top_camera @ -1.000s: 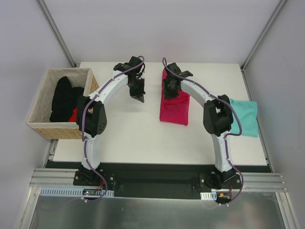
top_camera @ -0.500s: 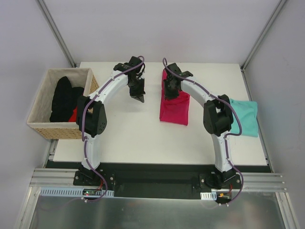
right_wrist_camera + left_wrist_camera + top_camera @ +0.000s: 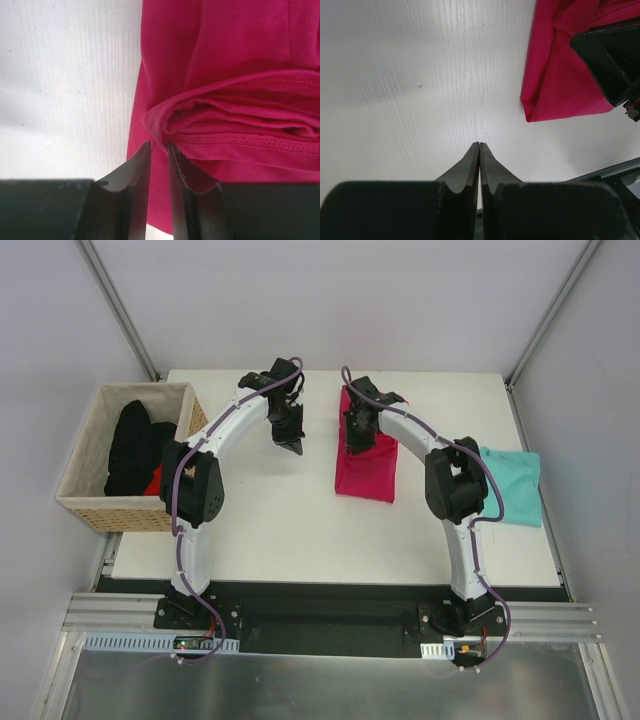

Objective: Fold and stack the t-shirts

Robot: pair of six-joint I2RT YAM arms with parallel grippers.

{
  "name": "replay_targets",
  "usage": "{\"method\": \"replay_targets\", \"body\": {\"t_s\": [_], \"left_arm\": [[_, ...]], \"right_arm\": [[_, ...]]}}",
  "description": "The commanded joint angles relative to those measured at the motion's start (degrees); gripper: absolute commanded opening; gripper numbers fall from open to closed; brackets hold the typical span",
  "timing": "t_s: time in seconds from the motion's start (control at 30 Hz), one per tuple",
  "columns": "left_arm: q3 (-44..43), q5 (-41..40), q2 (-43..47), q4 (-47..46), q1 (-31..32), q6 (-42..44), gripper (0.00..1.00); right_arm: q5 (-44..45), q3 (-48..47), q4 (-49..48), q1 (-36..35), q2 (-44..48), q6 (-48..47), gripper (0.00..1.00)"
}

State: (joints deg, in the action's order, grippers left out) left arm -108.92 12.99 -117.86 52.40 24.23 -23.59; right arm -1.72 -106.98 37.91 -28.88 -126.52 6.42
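**Right claw closing on the magenta shirt's bunched hem; left claw idling shut**

You are working the magenta t-shirt (image 3: 366,476), which is lying as a narrow folded strip right of centre on the surface (image 3: 270,520). Your right claw (image 3: 157,146) is standing over the strip's far half. Its jaws are drawn nearly together, and they appear to be about to nip the corner of a rolled, stitched hem right at the tips. Your left claw (image 3: 479,145) is hanging fully closed and empty over bare surface, beside the shirt but apart from it. The teal t-shirt (image 3: 518,485) is sitting at the right edge of the surface, partly hidden behind your right arm and well apart from the magenta one.

Hazards, as I am judging them:

- The coming bite is looking shallow. Only the tips are about to catch cloth, so a lift or drag is risking a slip and a half-made fold.
- The hem is bunching in several layers. If you are taking too many layers, you are likely dragging the whole strip and opening the folds underneath.
- Nothing is pinning the shirt, so a sideways pull is likely sliding it.
- The right arm is passing close to the teal shirt, so a wide swing is risking knocking it off the edge.
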Motion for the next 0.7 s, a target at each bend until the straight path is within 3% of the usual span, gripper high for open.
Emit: {"method": "replay_targets", "body": {"t_s": [0.0, 0.23, 0.67], "left_arm": [[-0.7, 0.4, 0.7, 0.8, -0.9, 0.0, 0.0], [-1.1, 0.7, 0.3, 0.7, -1.4, 0.0, 0.0], [-3.1, 1.6, -0.9, 0.9, -1.7, 0.7, 0.0]], "right_arm": [[-1.1, -1.0, -0.3, 1.0, -0.6, 0.6, 0.2], [-1.0, -2.7, 0.8, 1.6, -1.7, 0.8, 0.01], [1.0, -10.6, 4.5, 2.1, -3.6, -1.2, 0.01]]}}
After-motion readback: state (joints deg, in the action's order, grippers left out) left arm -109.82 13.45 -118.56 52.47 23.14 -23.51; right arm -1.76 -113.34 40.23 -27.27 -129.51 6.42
